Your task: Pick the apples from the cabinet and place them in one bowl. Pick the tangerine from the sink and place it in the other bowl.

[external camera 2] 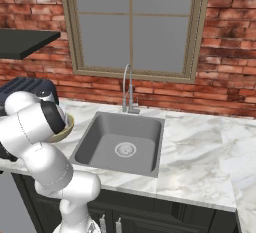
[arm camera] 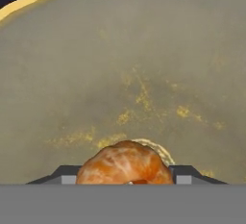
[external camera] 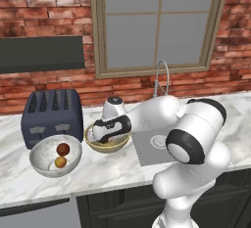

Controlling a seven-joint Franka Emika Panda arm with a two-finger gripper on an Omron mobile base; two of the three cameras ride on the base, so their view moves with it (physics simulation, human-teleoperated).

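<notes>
- Apples [external camera: 62, 155], one red and one yellow, sit inside the pale bowl [external camera: 41, 164], beside the toaster [external camera: 52, 116].
- End effector [arm camera: 126, 182] is clamped on the tangerine [arm camera: 125, 164], low inside the tan bowl [arm camera: 144, 64]; release remains.

Toaster [external camera: 51, 116] crowds tan bowl [external camera: 94, 141]; sink [external camera 2: 107, 149] side open.

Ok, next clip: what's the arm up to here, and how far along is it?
The arm is reaching down into the tan-olive bowl on the counter, next to the sink. In the hand view the gripper is closed on the tangerine, held just above the bowl's speckled inside, so it looks about to be dropped in. Both apples already sit in the pale grey-white bowl in front of the toaster. The sink basin is empty.
</notes>
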